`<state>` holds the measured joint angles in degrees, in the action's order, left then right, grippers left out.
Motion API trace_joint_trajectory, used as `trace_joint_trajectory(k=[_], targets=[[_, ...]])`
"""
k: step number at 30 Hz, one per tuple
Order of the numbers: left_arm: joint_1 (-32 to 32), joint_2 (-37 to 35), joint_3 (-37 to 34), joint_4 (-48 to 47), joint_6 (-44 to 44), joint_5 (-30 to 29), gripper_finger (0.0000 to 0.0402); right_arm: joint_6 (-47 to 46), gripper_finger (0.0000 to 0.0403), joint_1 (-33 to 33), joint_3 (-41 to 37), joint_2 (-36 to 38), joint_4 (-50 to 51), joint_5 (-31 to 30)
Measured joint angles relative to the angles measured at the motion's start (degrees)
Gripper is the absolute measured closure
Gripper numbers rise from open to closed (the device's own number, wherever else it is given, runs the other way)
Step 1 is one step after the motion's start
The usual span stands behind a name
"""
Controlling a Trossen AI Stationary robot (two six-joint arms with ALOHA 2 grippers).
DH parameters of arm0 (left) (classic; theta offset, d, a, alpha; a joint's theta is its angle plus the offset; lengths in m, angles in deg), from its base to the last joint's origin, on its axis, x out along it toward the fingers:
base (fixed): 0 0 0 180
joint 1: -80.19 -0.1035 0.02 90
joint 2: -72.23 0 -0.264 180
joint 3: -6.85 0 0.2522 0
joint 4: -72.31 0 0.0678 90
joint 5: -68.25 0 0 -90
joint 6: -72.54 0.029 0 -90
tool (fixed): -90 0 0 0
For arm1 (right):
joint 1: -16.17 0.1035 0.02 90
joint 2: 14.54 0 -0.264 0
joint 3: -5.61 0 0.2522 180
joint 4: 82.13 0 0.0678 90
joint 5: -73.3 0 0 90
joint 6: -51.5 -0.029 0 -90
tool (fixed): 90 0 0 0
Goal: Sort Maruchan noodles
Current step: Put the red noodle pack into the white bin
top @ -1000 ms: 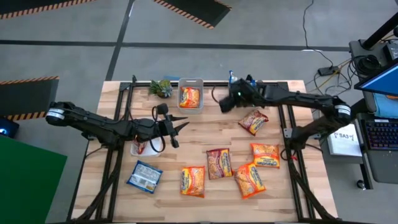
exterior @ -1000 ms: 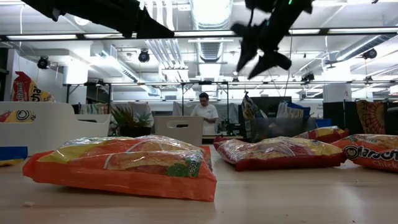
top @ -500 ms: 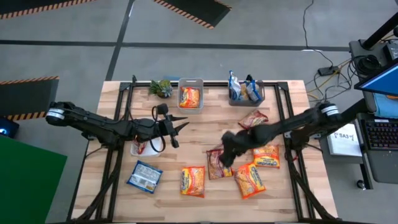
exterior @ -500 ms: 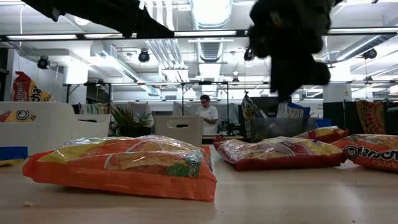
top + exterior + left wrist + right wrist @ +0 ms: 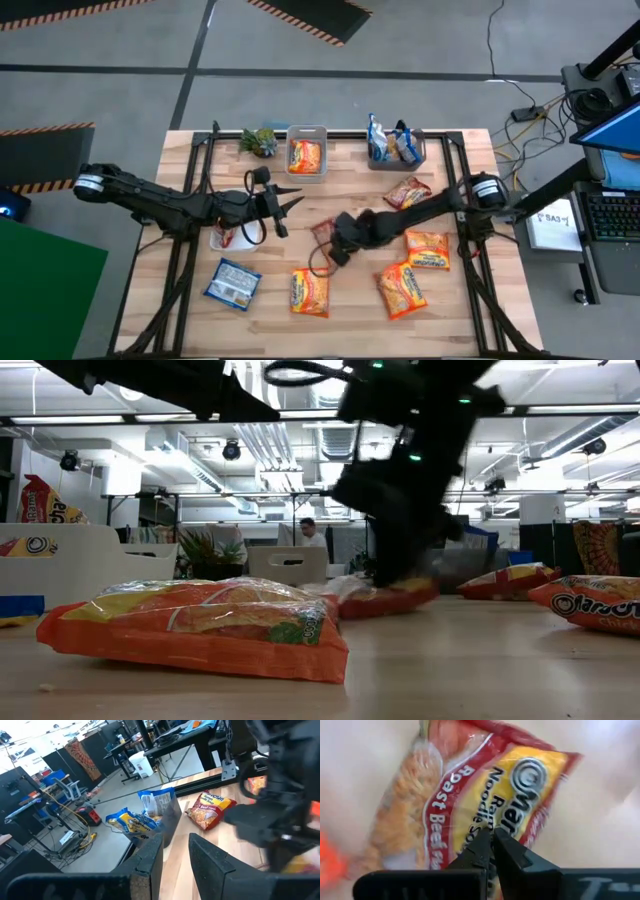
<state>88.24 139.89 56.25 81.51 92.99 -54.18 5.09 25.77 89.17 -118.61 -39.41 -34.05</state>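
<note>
One thin pinch: the right gripper (image 5: 492,836) was closed on the beef packet's (image 5: 485,795) crinkly film, which could slip free when lifted.

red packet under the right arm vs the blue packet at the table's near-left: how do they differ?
The red packet is red and yellow, printed Roast Beef; the blue packet is blue and white. The right gripper is shut on the red packet mid-table; the blue packet lies untouched, away from both arms. Both are flat, crinkly noodle packets.
</note>
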Motion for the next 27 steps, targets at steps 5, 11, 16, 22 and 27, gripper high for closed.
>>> trace_joint_trajectory(k=[5, 11, 16, 22, 27], targets=[[0.03, 0.0, 0.0, -4.37, -0.36, 0.02, 0.0324, 7.7, 0.039, -2.34, 4.67, 1.51, -0.53, -1.32], [0.04, 0.0, -0.01, -9.48, -2.11, 0.09, 0.0324, 13.1, 0.039, -2.18, 4.73, 5.57, 0.09, -1.18], [0.04, 0.0, -0.02, -8.97, -2.78, 1.81, 0.0324, 14.02, 0.039, -0.09, -0.69, 8.28, -1.77, -3.66], [0.04, 0.07, 0.0, -8.48, -11.81, 1.95, 0.0324, 14.03, 0.039, 1.03, -11.78, 9.35, -15.23, -3.66], [0.04, 2.93, -0.27, -8.98, -24.77, 5.1, 0.0323, 13.37, 0.039, 0.47, -17.73, 9.87, -20.35, -3.59]])
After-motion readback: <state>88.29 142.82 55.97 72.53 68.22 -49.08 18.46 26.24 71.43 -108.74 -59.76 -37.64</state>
